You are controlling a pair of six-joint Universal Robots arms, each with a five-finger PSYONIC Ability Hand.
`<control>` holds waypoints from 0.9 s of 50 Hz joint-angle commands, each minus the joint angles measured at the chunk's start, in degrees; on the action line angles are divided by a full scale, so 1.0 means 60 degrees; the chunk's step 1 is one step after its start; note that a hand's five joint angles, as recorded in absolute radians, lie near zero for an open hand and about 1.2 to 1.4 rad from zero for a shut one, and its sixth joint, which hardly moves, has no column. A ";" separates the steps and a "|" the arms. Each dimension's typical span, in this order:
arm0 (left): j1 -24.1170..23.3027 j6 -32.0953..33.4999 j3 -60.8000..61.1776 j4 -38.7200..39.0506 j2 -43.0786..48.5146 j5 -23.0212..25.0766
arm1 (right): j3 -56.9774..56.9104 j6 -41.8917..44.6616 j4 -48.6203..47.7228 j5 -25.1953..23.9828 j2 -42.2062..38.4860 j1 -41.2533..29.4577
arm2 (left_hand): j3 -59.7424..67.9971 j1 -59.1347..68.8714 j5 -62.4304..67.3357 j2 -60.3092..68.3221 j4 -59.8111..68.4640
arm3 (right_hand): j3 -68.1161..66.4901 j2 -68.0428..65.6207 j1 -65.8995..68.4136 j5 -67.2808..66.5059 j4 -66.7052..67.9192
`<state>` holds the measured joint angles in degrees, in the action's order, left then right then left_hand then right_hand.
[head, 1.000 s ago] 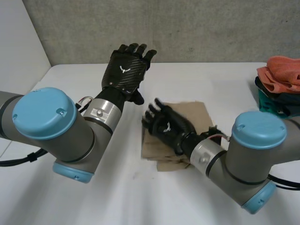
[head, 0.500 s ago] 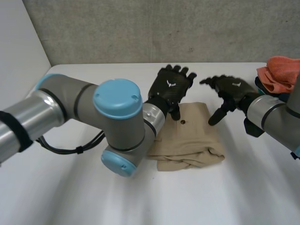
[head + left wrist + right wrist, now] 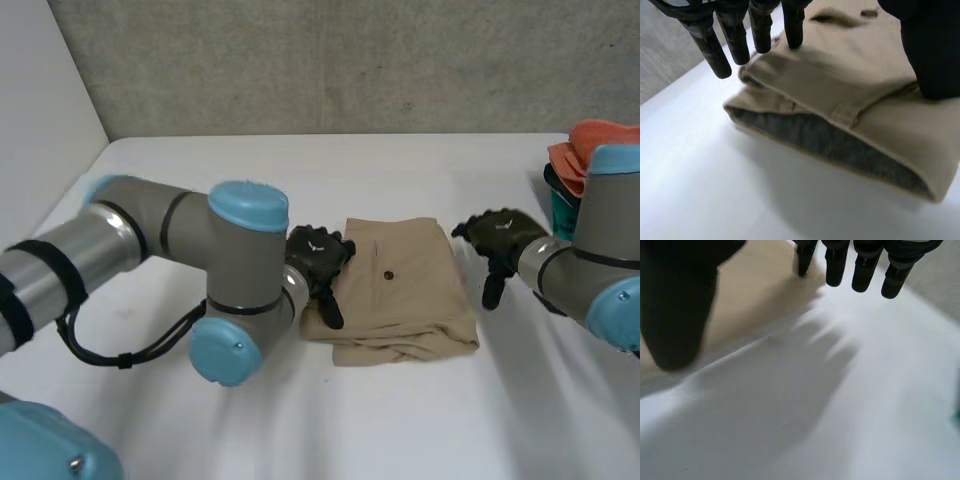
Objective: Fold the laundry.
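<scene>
White table [image 3: 400, 170] bearing a folded tan garment [image 3: 405, 290]. Left hand [image 3: 318, 255], fingers straight, rests on the garment's left edge; right hand [image 3: 497, 236], fingers straight and spread, hangs just beside its right edge.

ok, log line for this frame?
tan garment: folded, flat on table | left hand: open, at its left edge | right hand: open, beside its right edge

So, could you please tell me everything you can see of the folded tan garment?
The tan garment, cotton by its look, lies flat on the white table, folded into a rectangle. A dark button shows on top, a belt loop and grey lining at its open edge. The left hand has straight fingers resting on one side; the right hand is beside the other.
</scene>
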<state>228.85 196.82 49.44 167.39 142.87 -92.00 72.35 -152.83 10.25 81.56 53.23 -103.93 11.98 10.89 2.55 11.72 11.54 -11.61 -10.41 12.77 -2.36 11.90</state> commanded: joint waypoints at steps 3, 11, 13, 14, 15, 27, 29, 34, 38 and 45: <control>0.0046 -0.0545 0.1614 0.2039 -0.2844 0.0976 | 0.2134 0.0320 -0.1794 0.0074 0.2626 -0.0901 | -0.0323 -0.0141 -0.0418 -0.0279 -0.0249 | 0.0268 0.0068 -0.0461 0.0394 -0.0317; 0.0279 -0.1044 0.2131 0.2630 -0.4313 0.2440 | 0.4844 0.0292 -0.3655 0.0118 0.3257 -0.2000 | -0.0212 -0.0029 -0.0307 -0.0167 -0.0138 | 0.0268 0.0068 -0.0461 0.0394 -0.0317; 0.0411 -0.1162 0.2160 0.2484 -0.4489 0.2837 | 0.5240 0.0175 -0.3875 0.0133 0.3243 -0.2117 | -0.0183 -0.0001 -0.0278 -0.0139 -0.0109 | 0.0268 0.0068 -0.0461 0.0394 -0.0317; 0.0470 -0.1249 0.2175 0.2382 -0.4577 0.3056 | 0.5619 0.0131 -0.4166 0.0147 0.3199 -0.2263 | -0.0183 -0.0001 -0.0278 -0.0139 -0.0109 | 0.0268 0.0068 -0.0461 0.0394 -0.0317; 0.0572 -0.1453 0.2190 0.2134 -0.4694 0.3494 | 0.5797 0.0116 -0.4357 0.0147 0.3155 -0.2322 | -0.0183 -0.0001 -0.0278 -0.0139 -0.0109 | 0.0268 0.0068 -0.0461 0.0394 -0.0317; 0.0735 -0.2012 0.2848 0.1575 -0.4974 0.5036 | 0.6356 0.0115 -0.8269 0.0645 0.1691 -0.2572 | -0.0127 0.0056 -0.0221 -0.0082 -0.0053 | 0.0268 0.0068 -0.0461 0.0394 -0.0317; 0.0720 -0.2012 0.2893 0.1575 -0.4988 0.5051 | 0.6049 0.0145 -0.8373 0.0718 0.1355 -0.2557 | -0.0127 0.0056 -0.0222 -0.0083 -0.0053 | 0.0268 0.0068 -0.0461 0.0394 -0.0317; 0.0705 -0.2041 0.2981 0.1590 -0.4988 0.5051 | 0.4995 0.0189 -0.8388 0.0762 0.0373 -0.2542 | -0.0127 0.0056 -0.0222 -0.0083 -0.0053 | 0.0268 0.0068 -0.0461 0.0394 -0.0317; 0.0705 -0.2026 0.3083 0.1619 -0.4988 0.5051 | 0.4379 0.0218 -0.8314 0.0748 0.0035 -0.2528 | -0.0127 0.0056 -0.0222 -0.0083 -0.0053 | -0.2333 -0.2533 0.2140 -0.2207 0.2284; 0.0749 -0.2041 0.3083 0.1634 -0.5017 0.5036 | 0.3574 0.0072 -0.8314 0.0645 0.0181 -0.2499 | -0.0127 0.0056 -0.0222 -0.0083 -0.0053 | -1.1398 -1.1599 1.1205 -1.1273 1.1350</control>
<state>233.18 184.65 67.97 177.12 112.91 -61.72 97.94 -151.78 -39.97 85.75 53.65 -119.03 11.99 10.89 2.49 11.71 11.54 -57.52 -58.39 57.24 -33.95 57.38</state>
